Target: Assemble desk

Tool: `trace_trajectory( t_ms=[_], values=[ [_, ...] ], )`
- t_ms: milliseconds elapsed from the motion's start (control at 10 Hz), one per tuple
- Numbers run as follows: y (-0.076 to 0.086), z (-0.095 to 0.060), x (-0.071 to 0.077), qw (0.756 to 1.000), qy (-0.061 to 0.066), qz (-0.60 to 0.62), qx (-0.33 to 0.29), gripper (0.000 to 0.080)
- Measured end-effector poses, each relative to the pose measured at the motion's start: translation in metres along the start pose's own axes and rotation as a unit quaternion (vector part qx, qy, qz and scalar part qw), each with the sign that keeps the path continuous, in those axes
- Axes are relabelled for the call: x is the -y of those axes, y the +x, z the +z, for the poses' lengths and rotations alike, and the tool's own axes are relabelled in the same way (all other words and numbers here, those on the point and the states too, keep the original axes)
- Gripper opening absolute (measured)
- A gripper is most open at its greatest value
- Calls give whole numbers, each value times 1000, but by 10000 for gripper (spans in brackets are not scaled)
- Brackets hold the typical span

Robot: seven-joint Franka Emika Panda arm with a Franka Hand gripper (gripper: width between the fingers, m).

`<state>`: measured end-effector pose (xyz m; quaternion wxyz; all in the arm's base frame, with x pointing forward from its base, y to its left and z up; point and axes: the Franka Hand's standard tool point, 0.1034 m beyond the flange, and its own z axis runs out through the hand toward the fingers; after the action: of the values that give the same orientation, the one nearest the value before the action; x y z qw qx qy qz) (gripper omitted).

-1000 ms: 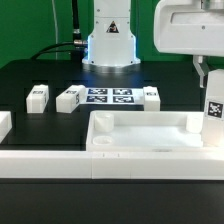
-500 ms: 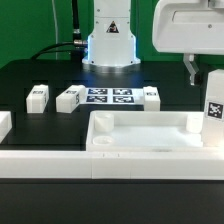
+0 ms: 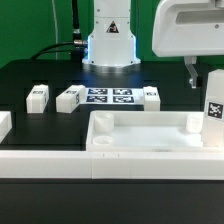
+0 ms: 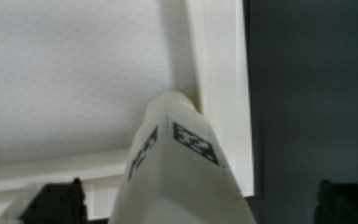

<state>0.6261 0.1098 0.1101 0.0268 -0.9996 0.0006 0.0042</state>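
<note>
The white desk slab (image 3: pixel 140 135) lies in front of the marker board, with raised corner sockets. One white leg (image 3: pixel 213 105) with a tag stands upright in its corner on the exterior view's right. My gripper (image 3: pixel 205 66) hangs just above that leg. In the wrist view the leg (image 4: pixel 185 160) rises between my two dark fingertips (image 4: pixel 60 200), with gaps on both sides, so the gripper (image 4: pixel 202 205) is open and holds nothing. Three loose legs lie on the table: two on the left (image 3: pixel 37 97) (image 3: pixel 68 98) and one by the board's right end (image 3: pixel 150 96).
The marker board (image 3: pixel 108 96) lies flat behind the slab, in front of the robot base (image 3: pixel 108 45). A long low white rail (image 3: pixel 60 165) runs along the front. Another white piece (image 3: pixel 3 125) shows at the left edge.
My gripper has shifted a little toward the exterior view's left over the standing leg. The leg, the slab and the loose legs have not moved.
</note>
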Motion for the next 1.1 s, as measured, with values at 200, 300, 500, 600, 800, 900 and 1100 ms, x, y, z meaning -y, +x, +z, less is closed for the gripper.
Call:
trace_trajectory(
  t_ms=[200,300,500,600,800,900,1100],
  values=[
    [1,0,-4,994,-5,-109,-1,649],
    [1,1,-6,988,-5,-155,0,649],
    [1,3,-9,971,-5,-241,1,649],
    [1,3,-8,966,-5,-258,1,649],
    [1,3,-9,951,-10,-309,2,649],
    [1,3,-9,948,-10,-317,2,525],
    [1,3,-9,948,-10,-317,2,365]
  ],
)
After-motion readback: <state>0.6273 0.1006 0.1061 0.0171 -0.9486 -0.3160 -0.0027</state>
